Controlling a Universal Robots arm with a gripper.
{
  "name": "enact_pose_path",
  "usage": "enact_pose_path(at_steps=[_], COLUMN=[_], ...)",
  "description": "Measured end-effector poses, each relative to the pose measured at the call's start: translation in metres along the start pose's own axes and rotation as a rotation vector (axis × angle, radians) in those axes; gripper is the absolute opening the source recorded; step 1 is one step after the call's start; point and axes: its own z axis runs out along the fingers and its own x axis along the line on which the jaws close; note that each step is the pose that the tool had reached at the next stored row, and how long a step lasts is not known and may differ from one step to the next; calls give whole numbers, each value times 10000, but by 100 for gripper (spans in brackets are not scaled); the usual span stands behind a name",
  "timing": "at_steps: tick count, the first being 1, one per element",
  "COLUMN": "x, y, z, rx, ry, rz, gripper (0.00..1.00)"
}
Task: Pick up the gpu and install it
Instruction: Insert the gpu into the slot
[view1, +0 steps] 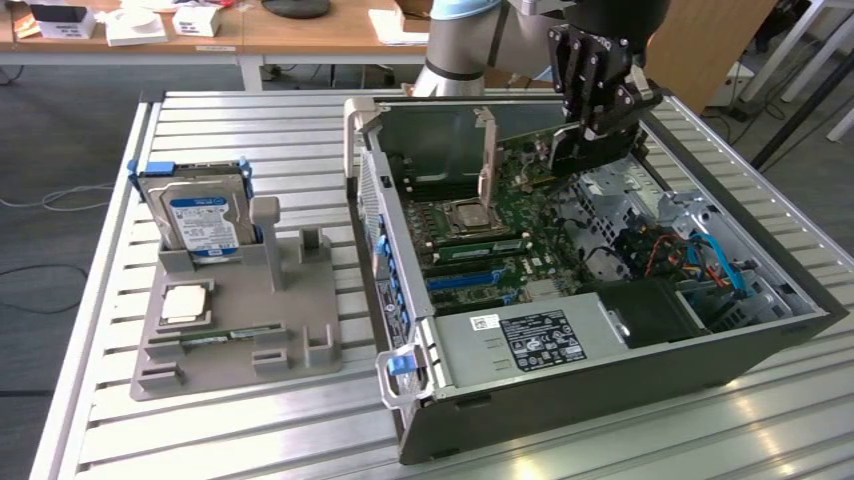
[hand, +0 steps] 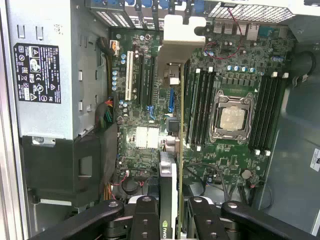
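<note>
wrist view: gpu (hand: 168, 185) edge-on, bracket (hand: 176, 35) toward rear slots (hand: 125, 15)

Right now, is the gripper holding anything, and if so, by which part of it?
Yes. The gripper holds the gpu by its upper edge. The card hangs edge-down between the fingers, over the open computer case.

gpu (view1: 591, 152) dark green-black; motherboard (view1: 497, 250) green; tool (hand: 172, 222) black
</note>
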Motion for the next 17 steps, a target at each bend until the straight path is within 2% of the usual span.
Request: enact_pose_path(at_steps=[14, 15, 17], x=[0, 51, 50], y=[0, 2, 3], z=[0, 43, 48], rx=[0, 15, 16], ry=[0, -210, -210], rz=[0, 39, 39], gripper=[27, 27, 27])
